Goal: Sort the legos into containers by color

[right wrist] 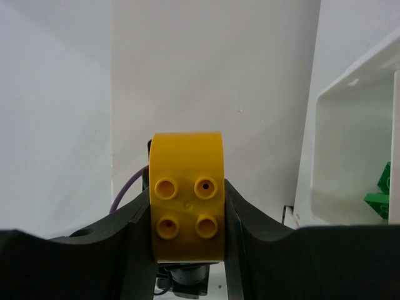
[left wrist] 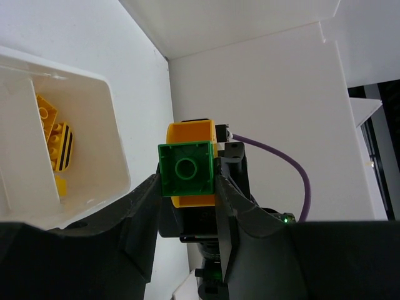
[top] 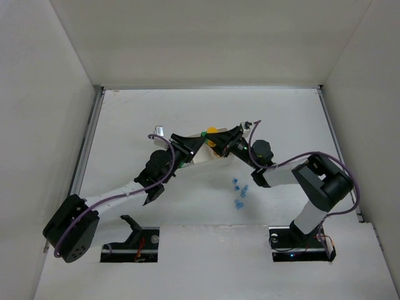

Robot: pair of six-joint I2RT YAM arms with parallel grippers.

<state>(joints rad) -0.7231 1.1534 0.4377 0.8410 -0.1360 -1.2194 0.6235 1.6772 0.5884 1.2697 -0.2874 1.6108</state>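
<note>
My left gripper [left wrist: 186,187] is shut on a small green brick [left wrist: 186,169]. My right gripper [right wrist: 187,212] is shut on a rounded yellow brick [right wrist: 187,197]. The green brick sits right against the yellow brick [left wrist: 190,131]; I cannot tell whether they are joined. In the top view both grippers meet tip to tip, left [top: 201,140] and right [top: 217,141], over the white tray [top: 203,157], which they mostly hide. One tray compartment holds yellow bricks [left wrist: 53,134]; another holds a green brick [right wrist: 380,190]. Several pale blue bricks [top: 240,191] lie loose on the table.
White walls enclose the table on three sides. The tray's rim [left wrist: 112,125] is just left of my left fingers, and its wall [right wrist: 312,156] is just right of my right fingers. The right arm's purple cable [left wrist: 294,169] loops behind the bricks.
</note>
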